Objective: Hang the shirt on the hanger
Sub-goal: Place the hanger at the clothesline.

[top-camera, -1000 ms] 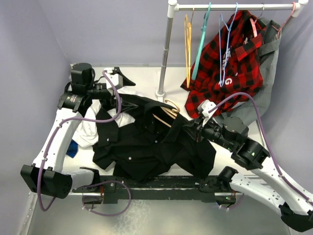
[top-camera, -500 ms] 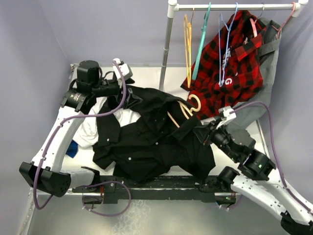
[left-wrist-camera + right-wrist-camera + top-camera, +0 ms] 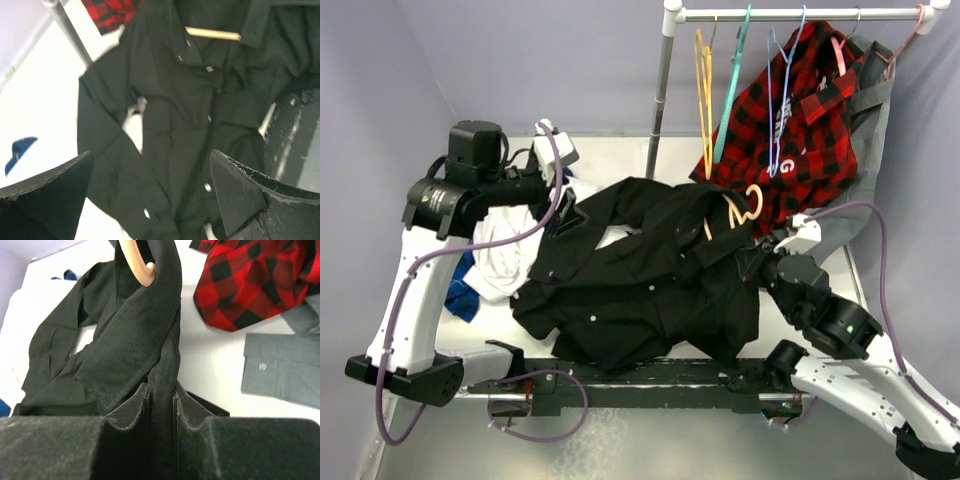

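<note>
The black shirt [image 3: 640, 285] lies spread and rumpled across the middle of the table. The tan hanger sits inside its collar, with the hook [image 3: 748, 203] sticking out at the right. My right gripper [image 3: 757, 262] is shut on a fold of the shirt [image 3: 150, 325] next to the collar. The hook [image 3: 139, 264] shows just beyond the fingers [image 3: 192, 407]. My left gripper [image 3: 563, 208] is open and empty, held above the shirt's left shoulder. In the left wrist view the gripper [image 3: 150, 167] looks down on the button front [image 3: 190, 120] and a piece of the hanger bar [image 3: 212, 33].
A clothes rack pole [image 3: 659, 110] stands at the back, holding a yellow hanger [image 3: 704, 85], a teal hanger [image 3: 732, 80], a red plaid shirt [image 3: 790, 125] and a grey shirt [image 3: 868, 150]. A white shirt [image 3: 505, 255] and a blue cloth [image 3: 460, 298] lie at the left.
My right gripper has drawn the shirt and hanger to the right, so the hook is now near the plaid shirt. My left arm has risen and swung back to the left.
</note>
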Action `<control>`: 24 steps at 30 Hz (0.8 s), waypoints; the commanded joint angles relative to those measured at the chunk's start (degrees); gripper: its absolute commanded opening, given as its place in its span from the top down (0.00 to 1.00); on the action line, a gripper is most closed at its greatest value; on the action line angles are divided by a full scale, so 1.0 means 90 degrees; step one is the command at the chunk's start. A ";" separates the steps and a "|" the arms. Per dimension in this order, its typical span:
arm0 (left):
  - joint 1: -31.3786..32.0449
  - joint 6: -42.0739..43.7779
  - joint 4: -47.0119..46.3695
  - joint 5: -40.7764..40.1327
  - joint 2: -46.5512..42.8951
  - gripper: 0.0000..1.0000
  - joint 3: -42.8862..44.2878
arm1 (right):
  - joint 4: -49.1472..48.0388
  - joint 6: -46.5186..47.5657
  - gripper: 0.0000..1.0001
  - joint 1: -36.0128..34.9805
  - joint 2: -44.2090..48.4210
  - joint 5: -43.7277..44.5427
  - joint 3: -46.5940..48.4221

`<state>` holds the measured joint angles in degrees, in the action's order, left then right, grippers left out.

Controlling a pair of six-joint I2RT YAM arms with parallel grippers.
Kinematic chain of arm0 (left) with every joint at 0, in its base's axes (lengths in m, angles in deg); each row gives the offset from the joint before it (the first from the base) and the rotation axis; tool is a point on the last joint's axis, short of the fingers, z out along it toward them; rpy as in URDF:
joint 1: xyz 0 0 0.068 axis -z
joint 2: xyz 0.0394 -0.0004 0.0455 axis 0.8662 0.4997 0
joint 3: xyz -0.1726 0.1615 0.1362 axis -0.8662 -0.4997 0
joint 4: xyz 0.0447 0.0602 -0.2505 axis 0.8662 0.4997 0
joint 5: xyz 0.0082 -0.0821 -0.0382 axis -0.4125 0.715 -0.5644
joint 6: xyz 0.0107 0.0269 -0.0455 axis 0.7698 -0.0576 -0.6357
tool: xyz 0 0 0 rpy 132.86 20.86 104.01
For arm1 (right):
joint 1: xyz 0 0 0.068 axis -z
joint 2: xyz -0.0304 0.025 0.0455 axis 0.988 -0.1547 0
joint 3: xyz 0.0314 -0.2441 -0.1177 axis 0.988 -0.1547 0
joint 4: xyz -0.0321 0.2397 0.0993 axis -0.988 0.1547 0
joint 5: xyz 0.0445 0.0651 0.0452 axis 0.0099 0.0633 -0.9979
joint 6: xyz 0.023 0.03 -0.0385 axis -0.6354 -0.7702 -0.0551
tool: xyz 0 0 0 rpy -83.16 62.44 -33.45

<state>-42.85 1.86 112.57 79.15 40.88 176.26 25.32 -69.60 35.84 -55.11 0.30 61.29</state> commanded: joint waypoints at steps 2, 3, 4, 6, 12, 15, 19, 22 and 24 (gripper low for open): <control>-0.0076 0.0235 0.1845 -0.0020 -0.0572 0.01 0.0156 | -0.0145 -0.0018 1.00 0.0028 -0.0599 0.1408 0.0652; -0.0175 0.0208 0.1725 0.0112 -0.0704 0.01 -0.0075 | -0.0234 0.0042 1.00 0.0023 -0.0563 0.1383 0.0579; -0.0204 0.0147 0.1474 0.0054 -0.0791 0.01 -0.0265 | -0.0355 0.0110 1.00 0.0028 -0.0516 0.1319 0.0488; -0.0204 0.0022 0.1121 -0.0206 -0.0848 0.01 -0.0344 | -0.0653 0.0353 1.00 0.0023 -0.0407 0.1090 0.0271; -0.0090 -0.0654 -0.0015 -0.0137 -0.0074 0.01 0.1187 | -0.0407 0.0275 1.00 0.0023 -0.0106 0.0627 -0.0057; 0.0189 -0.1088 -0.0125 -0.0384 0.0812 0.01 0.2524 | 0.0264 -0.0259 1.00 0.0017 -0.0054 0.0590 -0.0006; 0.0271 -0.1616 -0.0617 -0.0445 0.1167 0.01 0.3067 | 0.0953 -0.1169 1.00 -0.0055 0.0207 0.1159 0.0107; 0.0275 -0.1705 -0.0702 -0.0616 0.1171 0.01 0.2971 | 0.1363 -0.1636 1.00 -0.0064 0.0133 0.1635 0.0267; 0.0271 -0.1629 -0.0673 -0.0653 0.1055 0.01 0.2728 | 0.1641 -0.1900 1.00 -0.0061 -0.0063 0.1877 0.0389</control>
<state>-40.69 -9.92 109.84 75.09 52.10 201.26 35.02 -78.41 35.38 -53.75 8.48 61.01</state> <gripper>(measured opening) 0.992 0.191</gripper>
